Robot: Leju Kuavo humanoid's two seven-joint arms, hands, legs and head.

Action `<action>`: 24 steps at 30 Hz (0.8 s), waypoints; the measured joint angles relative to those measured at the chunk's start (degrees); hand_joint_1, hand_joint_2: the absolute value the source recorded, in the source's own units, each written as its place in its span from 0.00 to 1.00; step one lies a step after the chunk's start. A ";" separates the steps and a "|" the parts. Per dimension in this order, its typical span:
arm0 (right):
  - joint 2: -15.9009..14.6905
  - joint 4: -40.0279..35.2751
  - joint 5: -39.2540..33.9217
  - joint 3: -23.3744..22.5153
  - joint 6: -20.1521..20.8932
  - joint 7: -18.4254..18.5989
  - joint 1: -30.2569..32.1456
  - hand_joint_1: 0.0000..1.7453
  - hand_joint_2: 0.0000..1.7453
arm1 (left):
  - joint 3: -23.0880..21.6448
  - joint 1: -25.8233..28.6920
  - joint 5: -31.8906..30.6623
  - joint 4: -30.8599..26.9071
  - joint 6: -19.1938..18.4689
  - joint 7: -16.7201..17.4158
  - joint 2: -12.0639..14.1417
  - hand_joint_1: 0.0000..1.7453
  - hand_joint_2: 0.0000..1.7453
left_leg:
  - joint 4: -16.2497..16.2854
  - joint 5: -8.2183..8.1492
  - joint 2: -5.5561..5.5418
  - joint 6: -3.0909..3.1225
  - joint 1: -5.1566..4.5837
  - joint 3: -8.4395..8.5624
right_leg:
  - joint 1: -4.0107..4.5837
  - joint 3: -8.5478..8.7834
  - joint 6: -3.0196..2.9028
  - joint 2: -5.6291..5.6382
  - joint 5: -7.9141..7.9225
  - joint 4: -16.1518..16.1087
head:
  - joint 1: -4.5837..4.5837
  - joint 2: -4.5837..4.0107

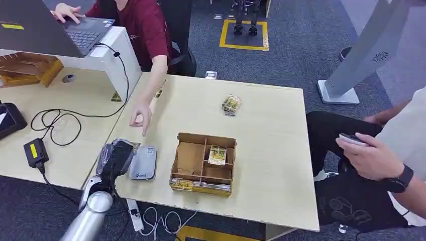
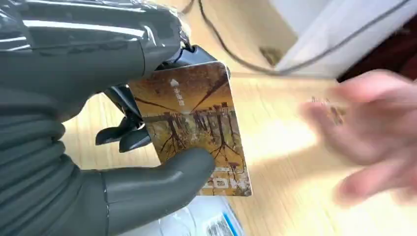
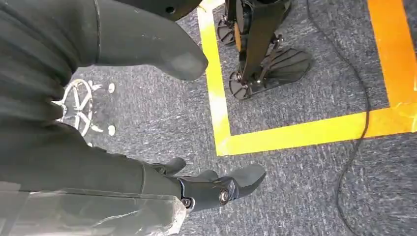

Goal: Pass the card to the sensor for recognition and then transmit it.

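The left hand (image 1: pixel 116 159) is at the near edge of the desk (image 1: pixel 271 150), just beside the grey card sensor (image 1: pixel 143 162) lying flat there. In the left wrist view this hand (image 2: pixel 98 123) pinches a card (image 2: pixel 196 125) printed with brown trees between its thumb and dark fingers (image 2: pixel 123 132), the card held off the desk; a pale corner of what is probably the sensor (image 2: pixel 206 223) shows under it. The right hand (image 3: pixel 162 123) hangs above grey carpet (image 3: pixel 305 98) with yellow tape lines, fingers spread and holding nothing. To the sensor's right stands a cardboard compartment box (image 1: pixel 203 164) with a card (image 1: pixel 217 154) in one back compartment. Beyond the sensor a person's hand (image 1: pixel 140 118) reaches down over the desk, blurred in the wrist view. Farther back lies a small stack of cards (image 1: pixel 231 105).
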 joint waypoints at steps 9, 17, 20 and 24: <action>0.00 -0.02 0.65 -0.11 -0.13 0.61 -0.01 0.00 1.00 | -4.87 -0.70 0.69 -1.05 -6.18 3.65 3.06 1.00 1.00 | 0.00 0.00 0.01 0.00 0.01 0.00 | 0.01 -0.02 0.00 0.00 0.00 0.00 | -0.02 0.00; 0.00 -0.02 1.57 -0.11 -0.79 1.09 0.00 0.00 1.00 | -7.45 -1.17 -2.69 -2.12 -6.61 7.12 4.61 1.00 1.00 | 0.00 0.00 0.01 0.00 0.00 0.00 | 0.00 -0.01 0.00 0.01 0.00 0.00 | 0.00 0.00; 0.02 -0.02 1.99 -0.11 -0.90 1.20 0.00 0.00 1.00 | -8.41 -1.44 -5.85 -2.01 -6.09 9.14 5.03 1.00 1.00 | 0.00 0.00 0.01 0.00 0.00 -0.01 | 0.00 -0.02 0.00 0.01 0.00 0.00 | 0.00 0.00; 0.13 -0.02 2.78 -0.11 -0.96 1.25 -0.04 0.00 1.00 | -9.20 -2.18 -10.74 -1.05 -5.39 11.67 5.22 1.00 1.00 | 0.00 0.00 0.00 0.00 0.00 -0.01 | 0.00 -0.01 0.00 0.00 0.00 0.00 | 0.00 0.00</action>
